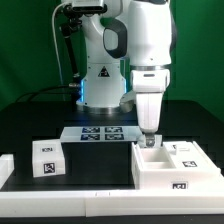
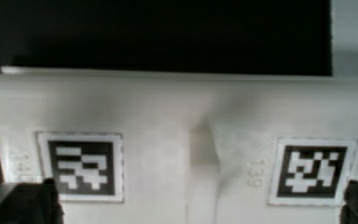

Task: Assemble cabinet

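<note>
The cabinet (image 1: 172, 172) is a large white box with black-and-white tags, lying at the exterior view's right near the table's front. My gripper (image 1: 150, 140) hangs straight down over its far left corner, with the fingertips at the cabinet's top edge. In the wrist view a white panelled face of the cabinet (image 2: 185, 110) fills the lower two thirds of the picture, with two tags (image 2: 83, 165) on it. My gripper (image 2: 190, 208) is open. Its dark fingers (image 2: 5, 200) stand wide apart at the picture's edges, with the white face between them. I cannot tell whether they touch it.
A small white two-tag block (image 1: 45, 160) stands at the exterior view's left front, and another white piece (image 1: 5, 168) lies at the far left edge. The marker board (image 1: 100, 133) lies in the middle in front of the robot base (image 1: 100, 85). The tabletop is black.
</note>
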Controlling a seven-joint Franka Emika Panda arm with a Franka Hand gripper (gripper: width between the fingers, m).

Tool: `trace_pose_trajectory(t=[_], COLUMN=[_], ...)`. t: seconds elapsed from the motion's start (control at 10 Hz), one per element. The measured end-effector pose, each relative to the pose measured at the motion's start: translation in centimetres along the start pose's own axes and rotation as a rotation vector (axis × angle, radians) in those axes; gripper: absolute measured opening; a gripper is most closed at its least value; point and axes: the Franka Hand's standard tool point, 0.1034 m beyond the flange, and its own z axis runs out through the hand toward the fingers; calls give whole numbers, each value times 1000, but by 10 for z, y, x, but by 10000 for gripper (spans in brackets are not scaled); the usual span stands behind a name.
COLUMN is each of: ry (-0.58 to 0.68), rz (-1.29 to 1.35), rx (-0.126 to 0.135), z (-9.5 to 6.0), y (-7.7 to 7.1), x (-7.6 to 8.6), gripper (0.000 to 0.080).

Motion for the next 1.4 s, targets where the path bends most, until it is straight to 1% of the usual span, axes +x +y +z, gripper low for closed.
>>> trace_pose_trajectory(t=[0.1,0.2,0.3,0.4,0.5,0.6,0.7,1.0,1.2,1.4], ry=[0,0,0,0,0,0,0,-6,-29,-57], rz=[3,3,3,3,3,3,3,-2,-22,-44], rx=[2,5,6,6,6,5,3,-3,6,14], z=[2,2,3,3,3,3,2,-4,-11,-22], y=[0,-1,-2,-2,-2,-1,1,4,6,10], x=[-1,-1,-1,-1,-1,-1,-1,1,-2,-4], gripper=[575,575,393,256,256,83,67,67,67,68])
